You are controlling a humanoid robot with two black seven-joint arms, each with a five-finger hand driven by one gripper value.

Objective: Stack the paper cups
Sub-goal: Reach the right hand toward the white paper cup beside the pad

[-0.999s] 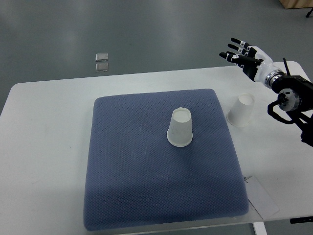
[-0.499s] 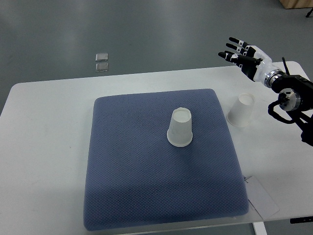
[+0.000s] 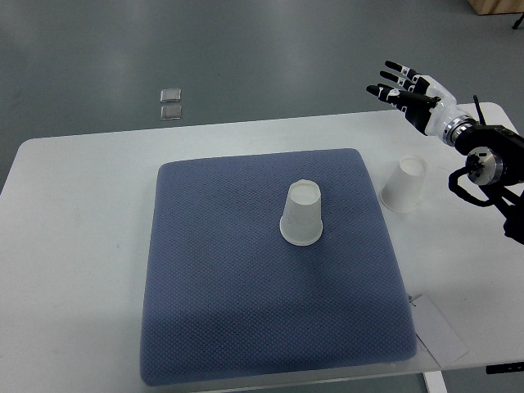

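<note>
A white paper cup stands upside down near the middle of the blue mat. A second white paper cup stands upside down on the white table, just off the mat's right edge. My right hand is open with fingers spread, raised above the table's far right corner, beyond and above the second cup, apart from it. It holds nothing. The left arm is not in view.
The white table carries the mat. A white paper tag lies at the mat's near right corner. Two small square plates lie on the grey floor beyond the table.
</note>
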